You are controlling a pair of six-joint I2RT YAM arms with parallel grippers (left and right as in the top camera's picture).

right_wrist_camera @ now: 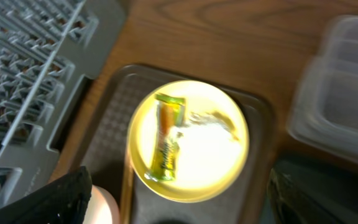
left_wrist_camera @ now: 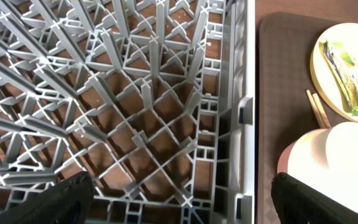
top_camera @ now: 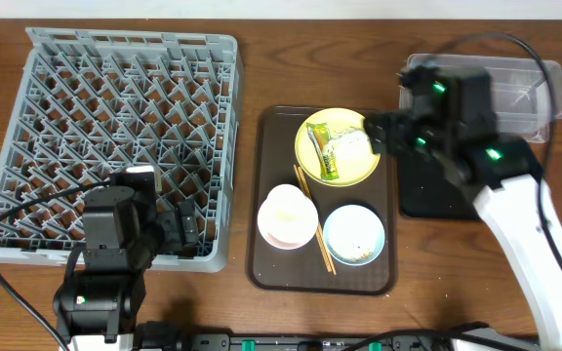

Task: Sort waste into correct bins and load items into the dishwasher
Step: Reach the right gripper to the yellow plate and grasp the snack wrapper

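Observation:
The yellow plate (top_camera: 338, 146) lies on the brown tray and holds the green-and-yellow wrapper (top_camera: 325, 151) and white paper bits (top_camera: 356, 143). The pale pink bowl (top_camera: 288, 216), the light blue bowl (top_camera: 354, 234) with rice scraps and the chopsticks (top_camera: 312, 219) lie in front of it. I can make out the white cup. My right gripper (top_camera: 383, 132) is open and empty above the plate's right edge; its view shows the plate (right_wrist_camera: 188, 140) and wrapper (right_wrist_camera: 166, 146). My left gripper (top_camera: 179, 229) is open and empty over the grey rack's (top_camera: 115, 127) front right corner (left_wrist_camera: 135, 93).
The brown serving tray (top_camera: 325, 273) lies between the rack and the bins. The clear tub (top_camera: 525, 88) stands at the back right, and the black tray (top_camera: 432, 190) lies in front of it under my right arm. Cables run along the front edge.

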